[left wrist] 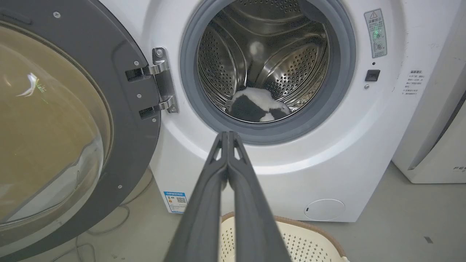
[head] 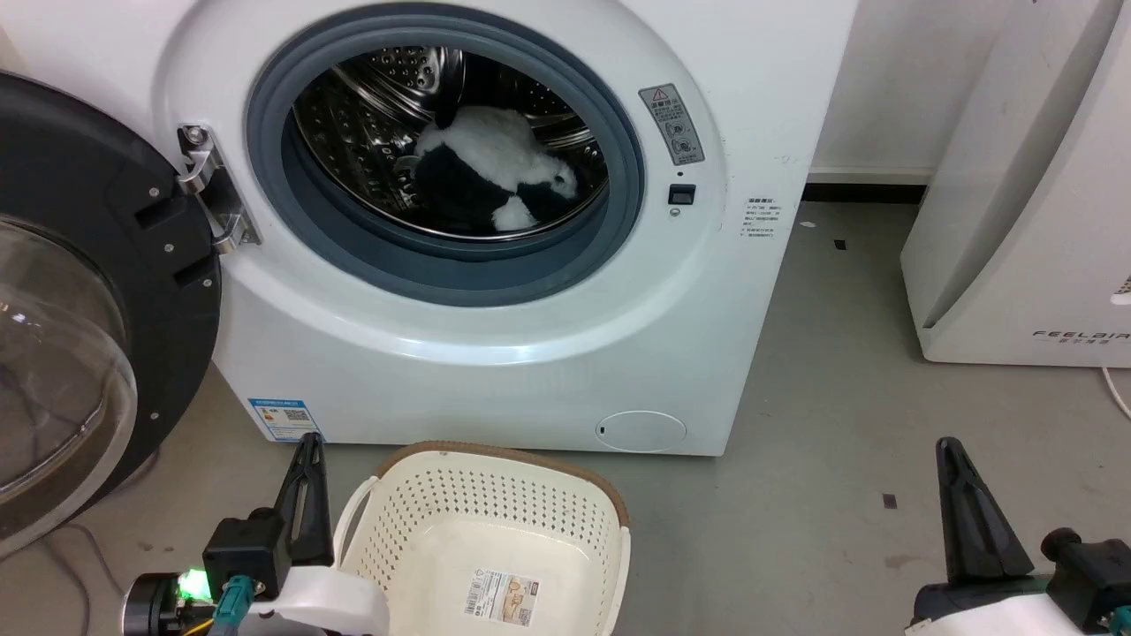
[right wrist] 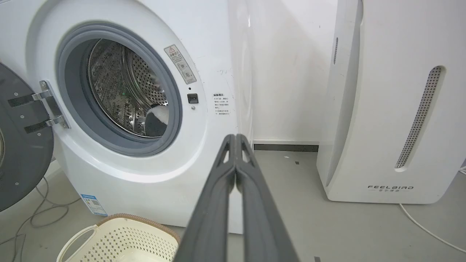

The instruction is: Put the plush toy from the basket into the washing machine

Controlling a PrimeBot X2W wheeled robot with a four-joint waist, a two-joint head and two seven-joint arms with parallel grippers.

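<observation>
The plush toy [head: 495,172], a black-and-white panda, lies inside the steel drum of the washing machine [head: 495,353]; I also see the plush toy [left wrist: 256,107] and a patch of it [right wrist: 158,118] from the wrists. The washer's door [head: 79,300] stands wide open at the left. The basket [head: 495,539] sits on the floor before the washer with nothing but a paper label on its bottom. My left gripper [head: 309,442] is shut and holds nothing, beside the basket's left rim. My right gripper [head: 950,446] is shut with nothing in it, over the floor at the lower right.
A plain white appliance [head: 1025,194] marked FEELBIRD stands right of the washer, with a white cable [right wrist: 426,229] on the floor. Dark cables [left wrist: 109,225] lie under the open door. Grey floor [head: 831,459] lies bare between the washer and the appliance.
</observation>
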